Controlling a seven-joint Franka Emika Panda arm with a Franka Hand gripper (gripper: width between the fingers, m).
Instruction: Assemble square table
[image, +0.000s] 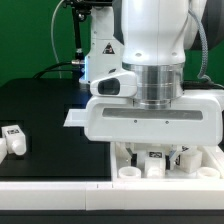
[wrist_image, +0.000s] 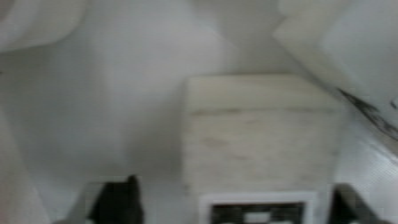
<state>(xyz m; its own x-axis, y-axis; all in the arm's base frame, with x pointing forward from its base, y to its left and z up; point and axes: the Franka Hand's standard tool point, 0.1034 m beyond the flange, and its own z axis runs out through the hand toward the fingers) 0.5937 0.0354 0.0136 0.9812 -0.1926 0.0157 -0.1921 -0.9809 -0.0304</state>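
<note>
Arm (image: 150, 60) is right down at six o'clock in the exterior view, jaws sunk among a cluster of white parts (image: 133, 173) in a white tray. A second leg (image: 13, 139) sits alone, well apart, out at nine o'clock.

The wrist view gives us the target: a white block leg (wrist_image: 263, 135) dead ahead, upright face to the camera, its tag (wrist_image: 267, 212) at the near end. Dark blurred fingers (wrist_image: 352, 40) flank it. Are they clamped on it or just beside it? I cannot tell; contact isn't visible in either view.

This looks like the pick-up of that leg. To do it well, I'd want the leg centred between the jaws, pads flat on opposite faces, a squeeze with no twist, and a straight lift clear of the neighbouring parts.

The exterior view shows the crowding around the jaws and the far leg, with the block between the jaws visible below the arm's bulk. The wrist view shows the block's alignment, with only a blur of its surroundings.
</note>
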